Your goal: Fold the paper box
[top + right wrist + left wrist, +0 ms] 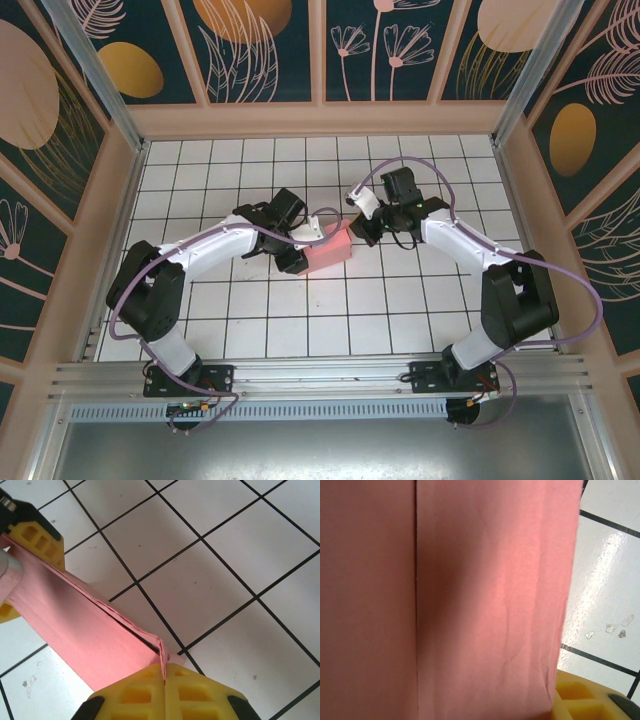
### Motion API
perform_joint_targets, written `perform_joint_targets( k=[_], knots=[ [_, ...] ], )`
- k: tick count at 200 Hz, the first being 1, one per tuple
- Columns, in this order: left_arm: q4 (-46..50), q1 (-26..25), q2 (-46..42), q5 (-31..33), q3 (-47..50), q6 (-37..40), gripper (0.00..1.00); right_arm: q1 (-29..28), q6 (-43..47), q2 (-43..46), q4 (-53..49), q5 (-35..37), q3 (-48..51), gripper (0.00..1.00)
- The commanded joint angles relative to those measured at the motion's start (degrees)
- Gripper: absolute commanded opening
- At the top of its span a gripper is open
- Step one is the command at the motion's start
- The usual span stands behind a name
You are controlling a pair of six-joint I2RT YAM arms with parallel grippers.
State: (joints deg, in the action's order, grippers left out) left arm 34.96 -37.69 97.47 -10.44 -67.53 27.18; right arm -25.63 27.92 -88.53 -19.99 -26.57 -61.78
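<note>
The pink paper box [330, 250] hangs between both grippers over the middle of the tiled table. My left gripper [300, 245] is shut on its left end. In the left wrist view the pink card [485, 600] covers most of the frame, with one yellow finger [585, 700] showing at the bottom right. My right gripper [164, 672] is shut on a thin flap at the box's right corner [161, 647]; the card edge runs between its closed yellow fingertips. From the right wrist, the left gripper's yellow fingers [42, 537] straddle the far end of the box [75, 615].
The white tiled table [250, 320] has black grid lines. Wooden walls [110, 200] stand at the left, right and back, and a metal rail [320, 375] runs along the front edge by the arm bases.
</note>
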Motion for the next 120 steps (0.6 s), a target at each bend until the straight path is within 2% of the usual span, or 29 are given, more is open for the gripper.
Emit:
perform_joint_targets(
  k=[1,34,39,48,57,120],
  knots=[
    [3.19,0.11,2.88,-0.5,0.99,1.01,0.37,-0.5,-0.15,1.51,-1.16,0.02,-0.29,0.01],
    [2.42,0.1,2.64,0.16,0.91,-0.15,0.38,-1.22,-1.91,1.85,-1.61,-0.07,-0.18,0.01],
    [2.39,0.08,2.76,-0.13,0.83,-0.2,0.38,-1.4,-2.27,1.95,-1.72,0.14,-0.06,0.03],
    [2.36,0.15,2.93,-0.26,0.73,-0.22,0.39,-1.53,-2.98,2.33,-1.8,0.84,0.27,0.13],
    [2.32,0.08,2.99,-0.2,0.73,-0.28,0.39,-1.53,-4.01,3.01,-1.06,2.0,0.88,0.16],
    [3.1,0.09,2.94,0.15,0.91,0.15,0.39,-1.58,-5.42,4.43,-0.14,3.54,2.14,0.16]
  ],
)
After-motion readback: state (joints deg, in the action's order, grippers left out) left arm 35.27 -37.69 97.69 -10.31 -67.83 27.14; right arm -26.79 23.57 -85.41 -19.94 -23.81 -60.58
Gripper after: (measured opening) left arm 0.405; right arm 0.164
